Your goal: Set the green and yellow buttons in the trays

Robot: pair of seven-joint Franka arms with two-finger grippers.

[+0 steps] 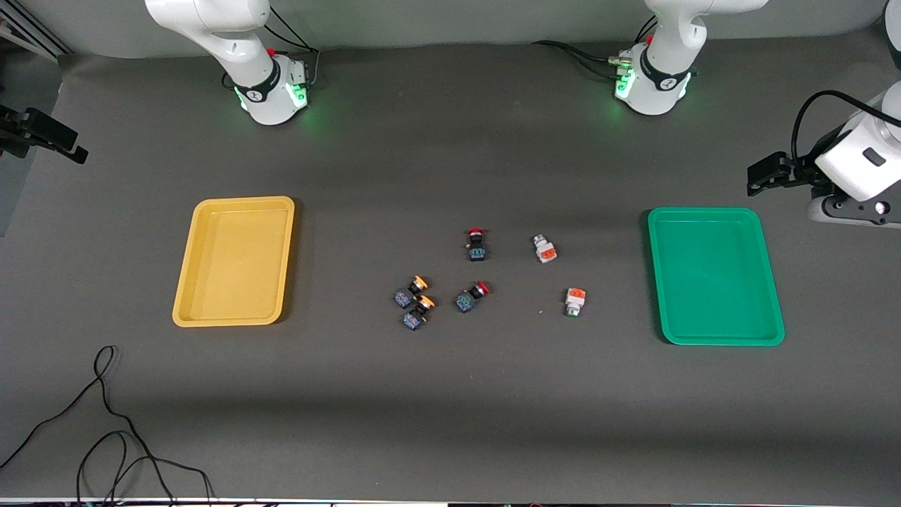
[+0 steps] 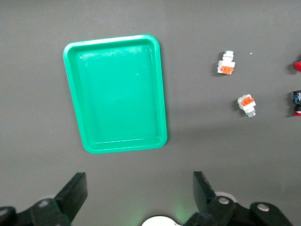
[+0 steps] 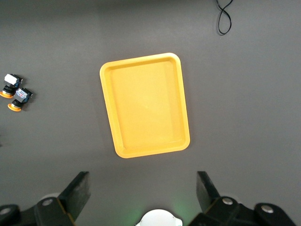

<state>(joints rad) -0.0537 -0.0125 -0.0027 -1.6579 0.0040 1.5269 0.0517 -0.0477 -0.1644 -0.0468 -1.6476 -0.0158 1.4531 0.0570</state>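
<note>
Two yellow-capped buttons (image 1: 411, 291) (image 1: 419, 313) lie together mid-table, toward the yellow tray (image 1: 236, 204). They also show in the right wrist view (image 3: 10, 84) (image 3: 19, 99), beside the empty yellow tray (image 3: 146, 106). Two white-and-orange buttons (image 1: 544, 248) (image 1: 575, 301) lie toward the green tray (image 1: 714, 215). They also show in the left wrist view (image 2: 226, 63) (image 2: 247, 104), beside the empty green tray (image 2: 115, 94). My left gripper (image 2: 139, 186) is open and empty, high over bare table by the green tray. My right gripper (image 3: 143, 183) is open and empty, high by the yellow tray.
Two red-capped switches (image 1: 476, 245) (image 1: 471, 296) lie between the yellow-capped and the white ones. A black cable (image 1: 105, 422) loops on the table near the front edge at the right arm's end. Both arm bases stand along the back.
</note>
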